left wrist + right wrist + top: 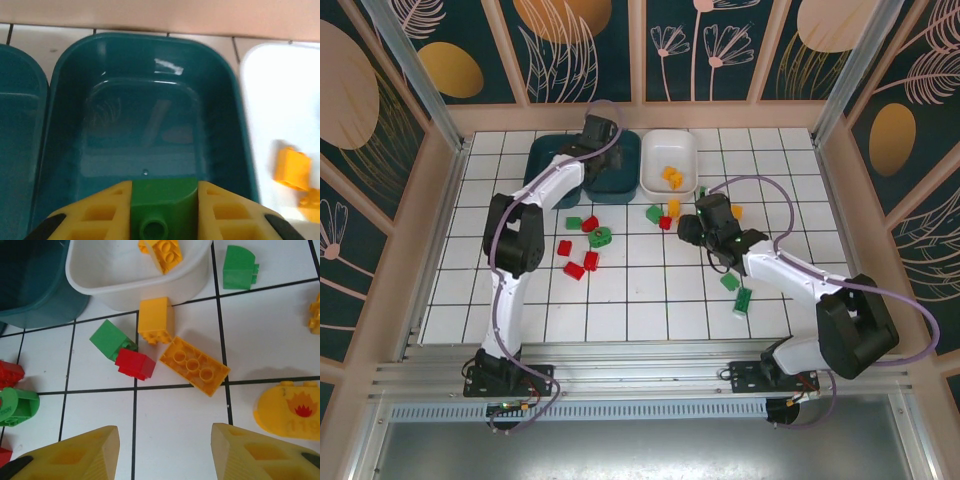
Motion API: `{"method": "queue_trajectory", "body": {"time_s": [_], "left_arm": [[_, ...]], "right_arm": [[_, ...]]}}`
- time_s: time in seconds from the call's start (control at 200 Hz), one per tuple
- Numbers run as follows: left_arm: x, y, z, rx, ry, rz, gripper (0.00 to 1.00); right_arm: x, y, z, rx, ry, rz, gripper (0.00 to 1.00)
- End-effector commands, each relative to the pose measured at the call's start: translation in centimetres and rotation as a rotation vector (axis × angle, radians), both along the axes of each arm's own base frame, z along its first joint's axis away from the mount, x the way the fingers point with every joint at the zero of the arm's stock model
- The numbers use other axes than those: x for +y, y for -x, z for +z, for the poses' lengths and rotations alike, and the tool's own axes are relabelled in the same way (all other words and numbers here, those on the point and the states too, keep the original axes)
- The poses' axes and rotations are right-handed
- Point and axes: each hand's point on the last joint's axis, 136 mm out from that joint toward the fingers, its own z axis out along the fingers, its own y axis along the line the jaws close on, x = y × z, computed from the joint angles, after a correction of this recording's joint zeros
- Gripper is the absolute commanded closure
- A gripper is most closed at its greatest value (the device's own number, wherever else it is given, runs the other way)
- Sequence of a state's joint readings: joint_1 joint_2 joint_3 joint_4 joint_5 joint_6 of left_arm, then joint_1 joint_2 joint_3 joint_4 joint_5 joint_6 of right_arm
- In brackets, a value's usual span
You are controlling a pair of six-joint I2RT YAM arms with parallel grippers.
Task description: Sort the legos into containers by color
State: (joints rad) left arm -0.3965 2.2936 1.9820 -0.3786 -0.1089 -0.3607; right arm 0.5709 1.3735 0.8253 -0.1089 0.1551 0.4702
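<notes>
My left gripper [165,186] is opening to let go of a green lego [161,210] over the right dark teal container [225,125]; from above the gripper [600,130] hangs over that tub [620,182]. The white container [695,150] holds orange legos [671,176]. My right gripper [165,432] stands open above bare tile, just short of a flat orange lego [195,365], an orange block [156,320], a red lego [135,363] and a green one [110,339]. It sits right of centre in the top view [692,228].
A second teal container [545,160] lies left of the first. Red and green legos [590,224] are scattered left of centre. Green legos [742,300] lie under my right arm. An orange rounded piece with a flame print [290,410] is right of my right fingers.
</notes>
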Motion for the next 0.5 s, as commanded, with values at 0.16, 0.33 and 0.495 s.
{"method": "queue_trajectory", "body": {"time_s": [0.16, 0.33, 0.495], "left_arm": [[1.2, 2.5, 7.9, -0.128, 0.037, 0.019, 0.01], [2.5, 10.5, 9.4, -0.184, 0.233, -0.004, 0.04], [4.5, 20.7, 1.1, 0.01, 0.234, 0.008, 0.24]], "right_arm": [[0.7, -0.8, 1.9, -0.037, -0.014, 0.019, 0.47], [2.8, -0.1, 2.2, -0.048, -0.014, 0.068, 0.47], [4.3, 0.4, 0.7, -0.02, 0.01, 0.114, 0.48]]}}
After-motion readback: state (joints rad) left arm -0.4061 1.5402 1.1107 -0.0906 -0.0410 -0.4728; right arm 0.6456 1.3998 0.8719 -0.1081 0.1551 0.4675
